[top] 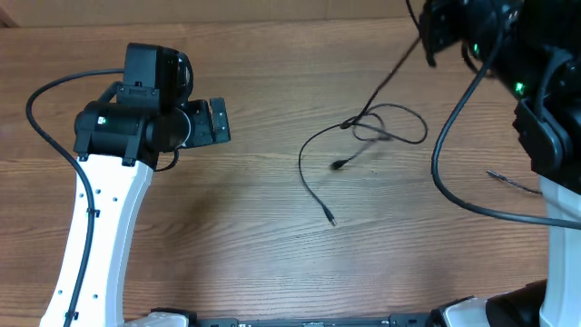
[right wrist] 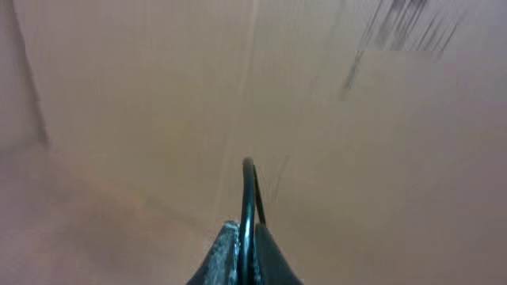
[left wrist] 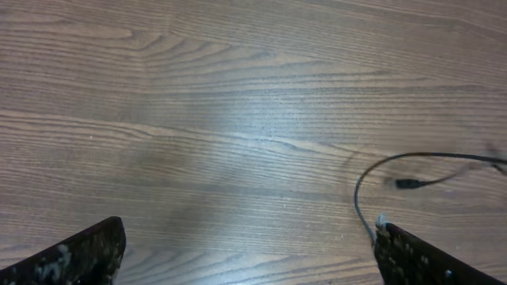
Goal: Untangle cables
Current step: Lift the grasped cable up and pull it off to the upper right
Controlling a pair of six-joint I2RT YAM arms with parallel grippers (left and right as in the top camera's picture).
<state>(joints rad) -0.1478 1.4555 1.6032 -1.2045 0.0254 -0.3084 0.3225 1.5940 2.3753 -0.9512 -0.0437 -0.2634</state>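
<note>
Right arm pinching a strand, left arm wide open!
Thin black cables (top: 359,120) sprawl in loose loops right of centre on the brown wooden table (top: 227,227). The left end effector (top: 221,121) is spread apart, well left of them. At the far edge, the right end effector (right wrist: 244,237) is clamped on one strand.

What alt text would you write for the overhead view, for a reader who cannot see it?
Thin black cables lie tangled right of centre on a wooden table, one strand running up to the shut right gripper at the top right. The left gripper, fingers open, hangs over bare wood at the left, apart from the cables.
</note>
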